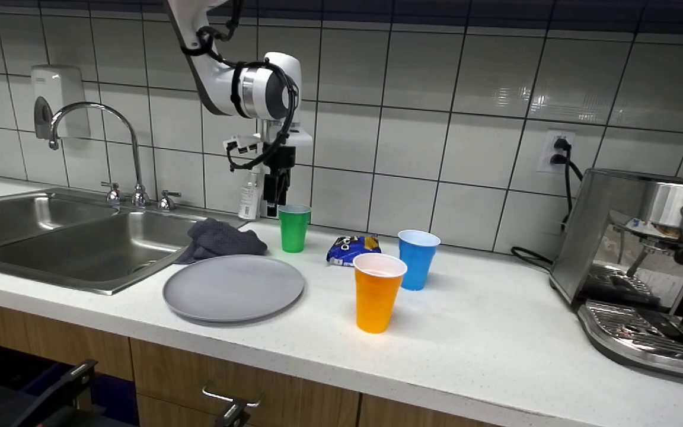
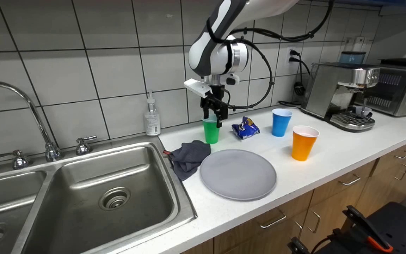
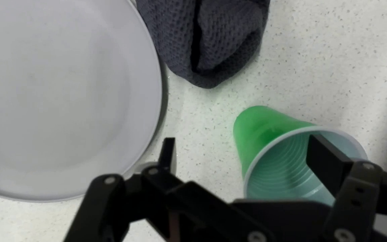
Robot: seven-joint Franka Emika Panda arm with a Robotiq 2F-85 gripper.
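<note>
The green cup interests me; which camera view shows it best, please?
The wrist view: the green cup is largest there, its ribbed inside visible, though a gripper finger crosses its mouth. Both exterior views show it smaller, standing on the counter, mainly its outside.

A kitchen is recognised by its fittings. A double-bowl stainless-steel sink (image 2: 83,218) is let into a long, speckled white surface (image 1: 495,332), and a tall, curved chrome tap (image 1: 135,151) is mounted behind the bowls. Glossy white tiles (image 1: 412,142) with dark joints are laid above, and a white plastic dispenser (image 1: 63,98) is fixed to them. Wood-grain drawer fronts (image 1: 318,379) are set below. A boxy stainless-steel espresso machine (image 2: 324,88) is placed near what appears, only partly framed, to be a metal toaster oven (image 2: 404,90).
</note>
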